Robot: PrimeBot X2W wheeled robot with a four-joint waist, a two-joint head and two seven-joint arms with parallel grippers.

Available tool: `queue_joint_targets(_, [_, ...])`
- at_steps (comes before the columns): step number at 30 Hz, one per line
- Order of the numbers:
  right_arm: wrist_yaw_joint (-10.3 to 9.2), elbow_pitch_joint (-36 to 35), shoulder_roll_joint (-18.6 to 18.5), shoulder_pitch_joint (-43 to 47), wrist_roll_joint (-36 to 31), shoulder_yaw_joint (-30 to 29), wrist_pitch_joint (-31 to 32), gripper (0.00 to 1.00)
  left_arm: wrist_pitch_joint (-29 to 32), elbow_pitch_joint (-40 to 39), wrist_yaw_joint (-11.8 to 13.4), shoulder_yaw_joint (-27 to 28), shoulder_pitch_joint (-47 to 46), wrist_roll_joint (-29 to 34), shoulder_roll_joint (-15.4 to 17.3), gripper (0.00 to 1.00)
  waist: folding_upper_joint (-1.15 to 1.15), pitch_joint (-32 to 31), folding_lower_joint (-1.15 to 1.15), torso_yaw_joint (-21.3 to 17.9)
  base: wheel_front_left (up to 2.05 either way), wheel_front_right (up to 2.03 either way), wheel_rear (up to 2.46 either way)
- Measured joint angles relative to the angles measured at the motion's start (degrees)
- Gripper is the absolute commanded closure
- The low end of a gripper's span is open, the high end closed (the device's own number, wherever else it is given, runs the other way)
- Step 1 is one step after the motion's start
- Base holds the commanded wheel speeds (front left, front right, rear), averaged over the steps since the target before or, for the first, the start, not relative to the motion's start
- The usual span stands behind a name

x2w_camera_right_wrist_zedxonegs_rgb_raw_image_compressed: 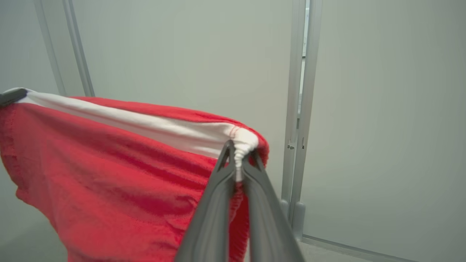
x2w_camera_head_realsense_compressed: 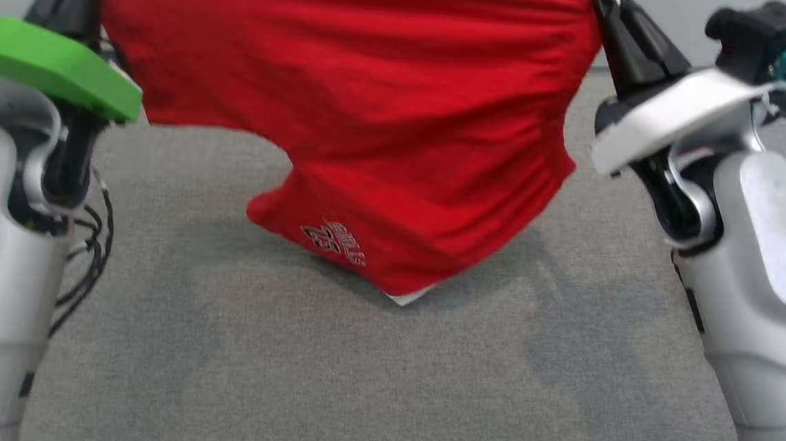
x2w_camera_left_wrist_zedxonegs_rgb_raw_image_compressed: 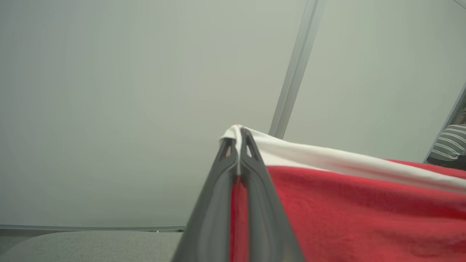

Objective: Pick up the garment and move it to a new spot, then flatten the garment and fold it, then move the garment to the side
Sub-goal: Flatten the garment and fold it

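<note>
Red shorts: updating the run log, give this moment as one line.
garment: red shorts, hanging spread over grey surface | left end effector: shut on waistband | right end effector: shut on waistband

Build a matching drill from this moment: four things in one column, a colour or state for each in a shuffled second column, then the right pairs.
Things
1. garment
2. left gripper
3. arm cover
4. surface

Colours and states
A. green
B. grey, spread below the hanging cloth
C. red, held up in the air
D. shut on one end of the white waistband

Pairs: 1-C, 2-D, 3-A, 4-B
</note>
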Motion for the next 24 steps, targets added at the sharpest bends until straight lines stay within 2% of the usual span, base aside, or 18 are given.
queue_joint_targets(3, [0.02,8.2,1.71,-8.89,-1.57,1.99,-4.08,1.0,-3.21,7.3,-0.11,0.78,-7.45,2.03,0.12,1.0,0.0,2.4,0.0,0.14,0.0,0.0,0.0])
queue_joint_targets(7, [0.08,18.7,3.89,-18.96,-4.45,1.69,-11.28,1.0,-9.55,14.55,-0.69,1.37,-16.78,4.6,-0.13,1.0,0.0,5.17,0.0,0.23,0.0,0.0,0.0])
queue_joint_targets(10, [0.1,25.27,5.24,-24.52,-7.14,0.26,-16.64,1.0,-14.77,18.02,-2.43,1.14,-22.46,6.76,-0.24,1.0,0.0,6.73,0.0,0.31,0.0,0.0,0.0])
queue_joint_targets(14, [0.1,29.3,6.03,-26.85,-9.18,-1.25,-18.75,1.0,-17.57,19.94,-4.83,1.07,-24.42,7.01,-0.98,1.0,0.0,7.95,0.0,0.53,0.0,0.0,0.0])
queue_joint_targets(18, [0.08,32.01,6.56,-23.25,-9.77,-0.63,-19.08,1.0,-19.29,19.72,-7.76,1.74,-20.07,6.25,-2.94,1.0,0.0,9.08,0.0,1.37,0.0,0.0,0.0])
queue_joint_targets(24, [0.02,29.55,5.91,-8.51,-7.13,2.58,-19.14,1.0,-19.54,10.73,-10.13,7.24,-1.03,5.87,-7.84,1.0,0.0,10.63,0.0,2.68,0.0,0.0,0.0])
